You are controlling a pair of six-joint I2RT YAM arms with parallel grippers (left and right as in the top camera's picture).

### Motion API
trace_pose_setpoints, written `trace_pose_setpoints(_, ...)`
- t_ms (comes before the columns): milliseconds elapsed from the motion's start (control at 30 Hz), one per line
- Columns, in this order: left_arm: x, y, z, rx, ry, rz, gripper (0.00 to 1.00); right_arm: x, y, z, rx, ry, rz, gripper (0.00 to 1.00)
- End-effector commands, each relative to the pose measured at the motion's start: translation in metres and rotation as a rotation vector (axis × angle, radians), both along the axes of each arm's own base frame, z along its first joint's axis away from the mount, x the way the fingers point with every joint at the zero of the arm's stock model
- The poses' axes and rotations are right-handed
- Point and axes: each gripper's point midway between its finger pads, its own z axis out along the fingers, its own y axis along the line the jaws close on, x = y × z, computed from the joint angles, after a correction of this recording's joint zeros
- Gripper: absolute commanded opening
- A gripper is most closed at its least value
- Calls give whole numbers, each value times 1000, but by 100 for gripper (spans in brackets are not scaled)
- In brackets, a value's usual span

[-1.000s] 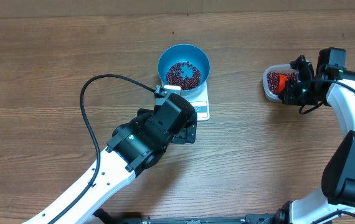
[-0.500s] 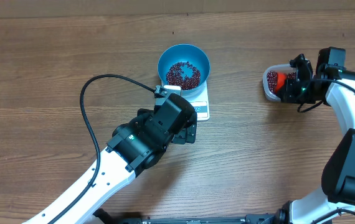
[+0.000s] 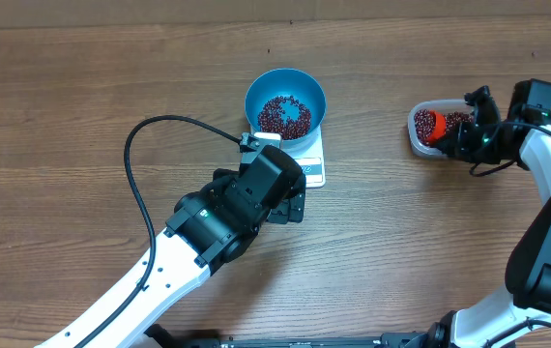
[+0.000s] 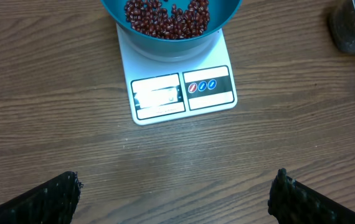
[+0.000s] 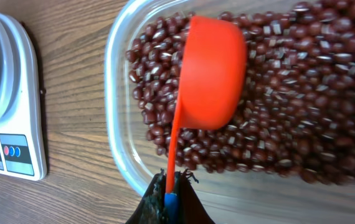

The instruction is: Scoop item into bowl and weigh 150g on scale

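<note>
The light-blue bowl [image 3: 256, 89] stands on the white scale [image 3: 312, 169], with a layer of dark red beans [image 3: 285, 114] in it. In the left wrist view the bowl [image 4: 171, 45] and scale [image 4: 184, 93] lie just ahead of my left gripper [image 4: 174, 202], which is open and empty over bare wood. My right gripper [image 5: 172, 199] is shut on the thin handle of an orange scoop [image 5: 212, 74]. The scoop's cup is turned on its side, resting on the beans [image 5: 289, 124] in the clear tub [image 5: 118, 124].
The clear tub [image 3: 416, 135] sits at the table's right, a hand-width or two from the scale. The left arm's black cable [image 3: 140, 164] loops over the wood to the left of the scale. Bare wood lies beside the scale [image 5: 9, 143] in the right wrist view.
The right wrist has swung a little to the right, and the orange scoop has shifted slightly left inside the tub. The left arm, bowl and scale have not moved.
</note>
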Motion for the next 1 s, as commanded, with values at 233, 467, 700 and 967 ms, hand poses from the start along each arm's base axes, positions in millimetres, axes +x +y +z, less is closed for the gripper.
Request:
trace_pose_setpoints(233,1,0,1,-1,-4,14,100,-2,5,-18,115,29,5,4)
trace_pose_setpoints(467,1,0,1,-1,-4,14,100,-2,16,-23,214,34,15,4)
trace_pose_setpoints(700,1,0,1,-2,-4,14,100,2,12,-17,250,3,5,4)
trace_pose_setpoints(967,1,0,1,-1,-4,14,99,4,-10,-10,291,-45,-47,4)
